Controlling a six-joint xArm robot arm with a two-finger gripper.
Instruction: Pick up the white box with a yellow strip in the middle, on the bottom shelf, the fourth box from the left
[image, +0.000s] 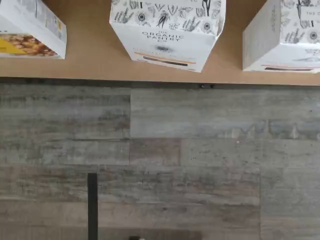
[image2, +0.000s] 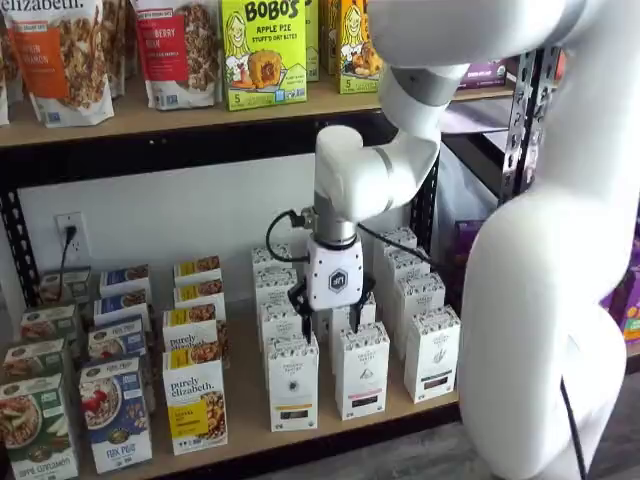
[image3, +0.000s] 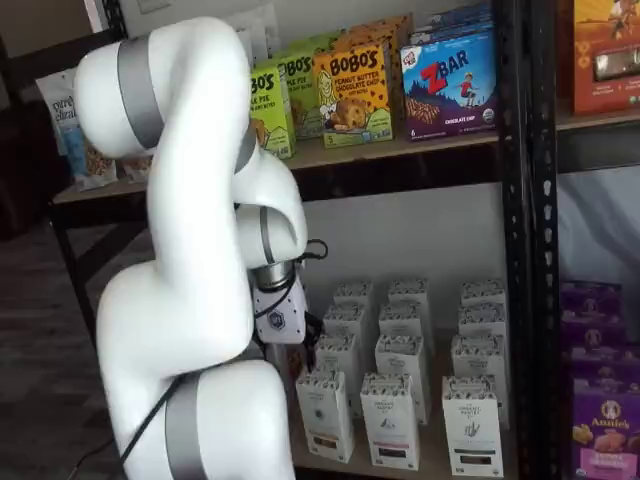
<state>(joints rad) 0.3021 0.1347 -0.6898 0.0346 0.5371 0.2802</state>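
The white box (image2: 293, 385) stands at the front of the bottom shelf (image2: 245, 440), right of a "purely elizabeth" box (image2: 194, 400). It has a speckled top and a black label with a thin yellow strip low down. In the wrist view it (image: 167, 32) stands at the front of the shelf board (image: 95, 57). In a shelf view it (image3: 325, 415) is the leftmost front carton. My gripper (image2: 333, 312) hangs above and just right of the box, in front of the rows. Its black fingers (image2: 299, 298) stand apart, open and empty.
More like white cartons (image2: 362, 370) stand in rows to the right and behind; one shows in the wrist view (image: 285, 37). Cereal boxes (image2: 115, 410) fill the shelf's left. The upper shelf holds Bobo's boxes (image2: 263, 50). Grey plank floor (image: 160, 160) lies before the shelf.
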